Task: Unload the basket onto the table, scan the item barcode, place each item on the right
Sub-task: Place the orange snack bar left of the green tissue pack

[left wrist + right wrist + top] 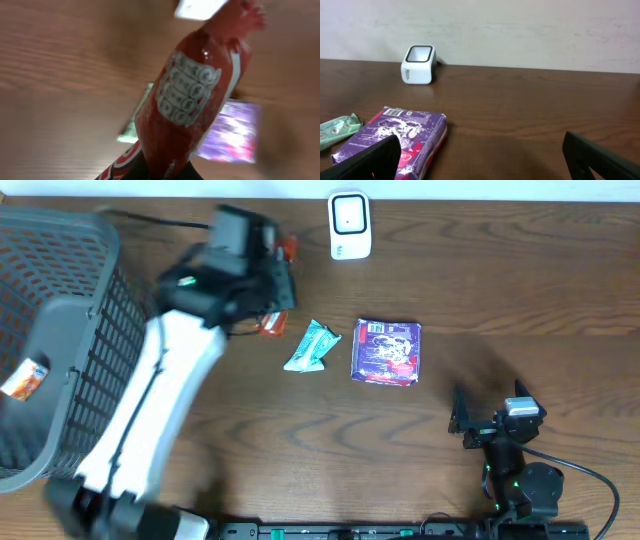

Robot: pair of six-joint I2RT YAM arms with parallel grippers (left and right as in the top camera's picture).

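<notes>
Left wrist view: where is the red packet (195,95)?
— Filling the middle of the frame, standing nearly upright and leaning right, a white printed label facing the lens. It is blurred. Its lower end sits in the left gripper (268,288), whose fingers are clamped together on it.

— Is it off the table (520,280)?
— Yes, held above the wood. From overhead, the gripper is a blur at the far side of the table, left of the white scanner (349,225) and apart from it.

— What lies nearby?
— A green packet (313,347) just below the gripper and, beside that on the right, a purple box (387,351). They are close but not touching.

— And the other arm?
— The right gripper (460,418) is low at the near right, well apart from the box, fingers spread wide with nothing between them.

— Anything at the left?
— A grey basket (60,240) with one small orange-and-white packet (25,378) inside.
</notes>
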